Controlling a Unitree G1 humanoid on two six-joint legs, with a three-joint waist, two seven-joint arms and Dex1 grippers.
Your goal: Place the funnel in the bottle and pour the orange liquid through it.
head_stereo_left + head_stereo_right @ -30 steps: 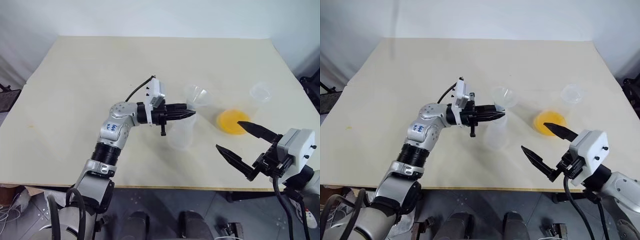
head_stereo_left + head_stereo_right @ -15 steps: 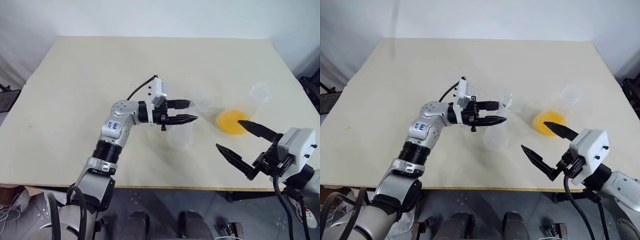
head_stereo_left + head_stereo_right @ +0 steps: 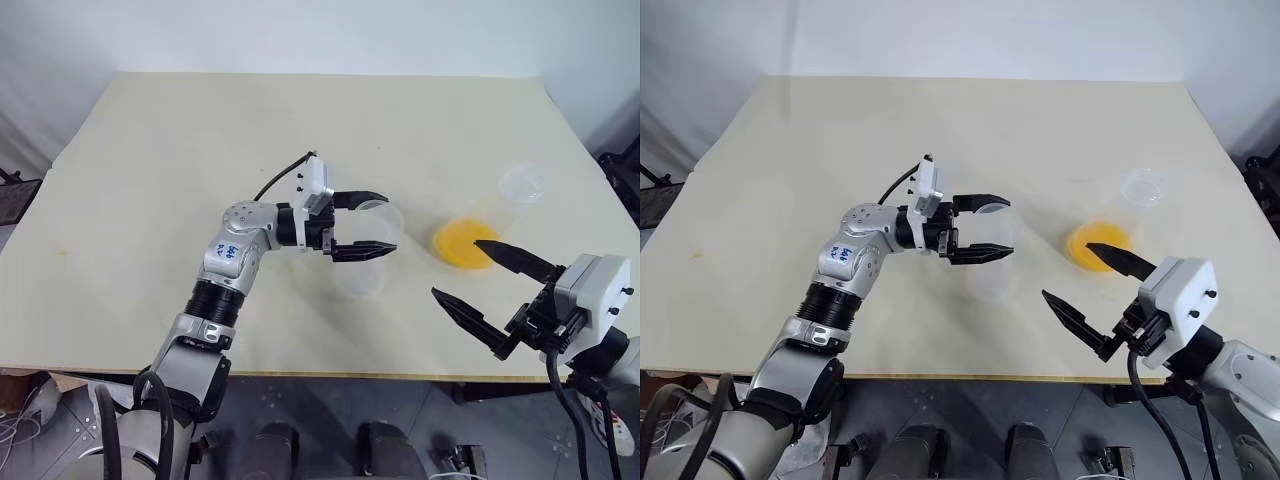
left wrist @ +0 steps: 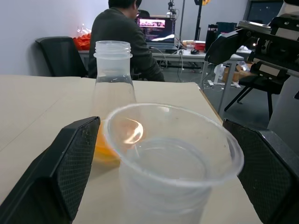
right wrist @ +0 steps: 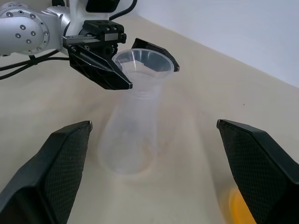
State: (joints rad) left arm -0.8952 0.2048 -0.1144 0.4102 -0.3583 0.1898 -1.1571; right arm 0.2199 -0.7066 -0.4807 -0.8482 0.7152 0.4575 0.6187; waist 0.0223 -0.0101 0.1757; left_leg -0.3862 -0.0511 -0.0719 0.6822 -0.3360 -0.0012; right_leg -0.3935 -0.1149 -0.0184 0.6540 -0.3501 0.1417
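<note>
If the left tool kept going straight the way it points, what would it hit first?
The funnel, whose rim sits between the left tool's open fingers, on the bottle. Beyond it, probably the flask of orange liquid.

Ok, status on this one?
Left tool open around small clear plastic funnel, seated in frosted cone flask. Right tool open, empty. Orange liquid unpoured.

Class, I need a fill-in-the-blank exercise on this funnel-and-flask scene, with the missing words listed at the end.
1. The funnel sits in the neck of the ____.
2. The left gripper has its jaws ____ on either side of the funnel.
3. The liquid in the other flask is ____.
4. The right gripper holds ____.

Missing words: bottle; open; orange; nothing
</note>
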